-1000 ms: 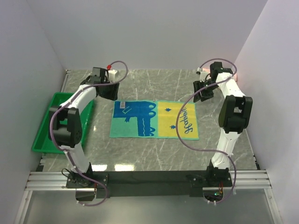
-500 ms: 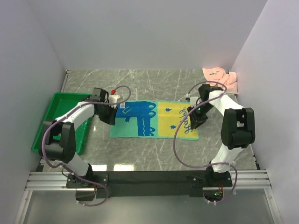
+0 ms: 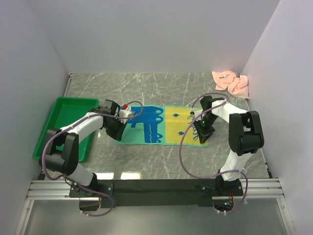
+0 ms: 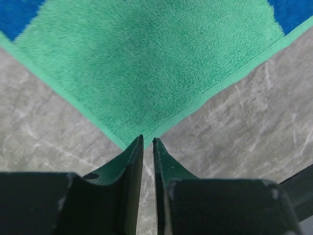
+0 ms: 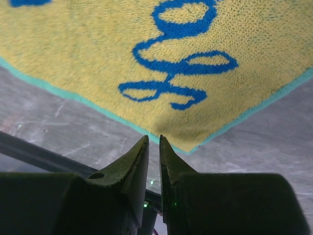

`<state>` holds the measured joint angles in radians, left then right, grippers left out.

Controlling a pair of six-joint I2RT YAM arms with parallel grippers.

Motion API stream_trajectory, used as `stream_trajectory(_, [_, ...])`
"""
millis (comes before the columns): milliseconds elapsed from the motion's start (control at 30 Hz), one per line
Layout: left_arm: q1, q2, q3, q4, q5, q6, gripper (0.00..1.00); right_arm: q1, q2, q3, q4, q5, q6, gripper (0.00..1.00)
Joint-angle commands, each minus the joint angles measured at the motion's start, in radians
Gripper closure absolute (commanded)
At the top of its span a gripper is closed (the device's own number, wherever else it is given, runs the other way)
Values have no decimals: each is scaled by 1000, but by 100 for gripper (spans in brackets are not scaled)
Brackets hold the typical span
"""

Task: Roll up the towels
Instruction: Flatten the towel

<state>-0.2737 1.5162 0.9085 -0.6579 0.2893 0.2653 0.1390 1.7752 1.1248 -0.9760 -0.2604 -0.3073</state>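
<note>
Green tray (image 3: 63,117) sits along left edge of desk (image 3: 161,159). Your left gripper (image 4: 147,141) is down at near-left corner of teal-blue towel (image 3: 156,129) — jaws almost together, thin slit between; you cannot tell if cloth is pinched. Towel lies flat mid-desk, yellow half with blue script to right. Your right gripper (image 5: 153,138) is at towel's near edge, just beside near-right corner — same narrow slit, hold on cloth unclear. Pink towel (image 3: 231,82) lies crumpled in desk's far right corner, well apart from both grippers.
</note>
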Motion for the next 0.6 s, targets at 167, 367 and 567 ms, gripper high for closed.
stream_trajectory(167, [-21, 61, -33, 0, -188, -11, 83, 7, 52, -39, 62, 141, 27, 79])
stream_trajectory(367, [-19, 65, -74, -32, -242, 9, 83, 7, 50, -74, 83, 222, 20, 79])
stream_trajectory(567, [-19, 47, -86, -63, -249, 17, 85, 8, 9, -102, 59, 211, 4, 78])
